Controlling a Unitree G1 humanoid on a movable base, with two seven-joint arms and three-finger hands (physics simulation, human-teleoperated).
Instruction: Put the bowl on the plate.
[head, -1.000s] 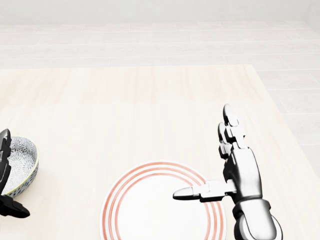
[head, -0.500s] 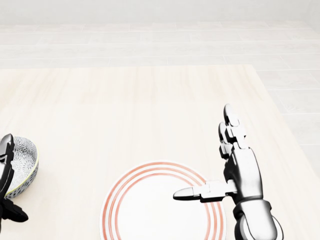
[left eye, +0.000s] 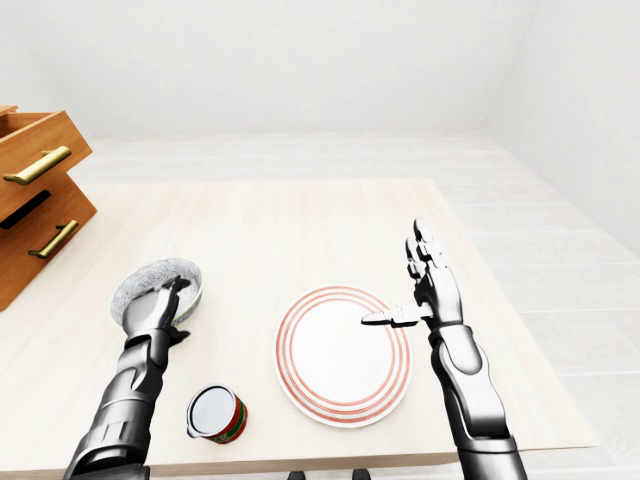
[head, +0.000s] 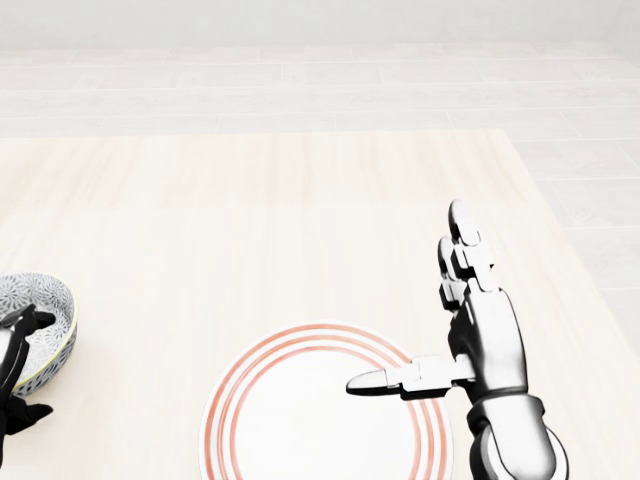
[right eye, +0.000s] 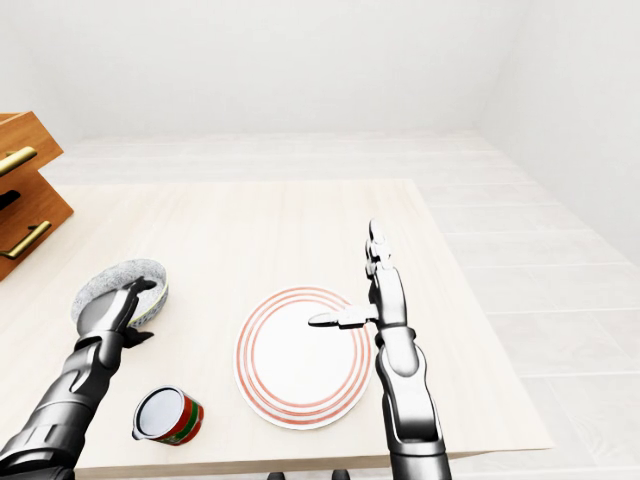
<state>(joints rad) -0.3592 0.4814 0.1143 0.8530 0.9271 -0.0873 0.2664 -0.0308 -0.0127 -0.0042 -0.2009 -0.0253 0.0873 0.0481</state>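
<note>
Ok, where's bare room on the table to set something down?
Bare: upper half of the table in the left-eye view, above bowl and plate; the strip between them. The plate is bare except under the right hand. Crowded: lower left, with left hand, bowl and can.

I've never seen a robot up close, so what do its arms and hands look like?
The left arm and right arm are glossy silver-grey shells in rounded segments with darker joints. The left hand and right hand each have three jointed, blunt-tipped fingers. No cables, sleeves or markings show.

White plate (left eye: 343, 352) with red rings, grey-patterned bowl (left eye: 142, 279), red-and-green can (left eye: 216, 416), pale wood-grain table (left eye: 262, 228).
</note>
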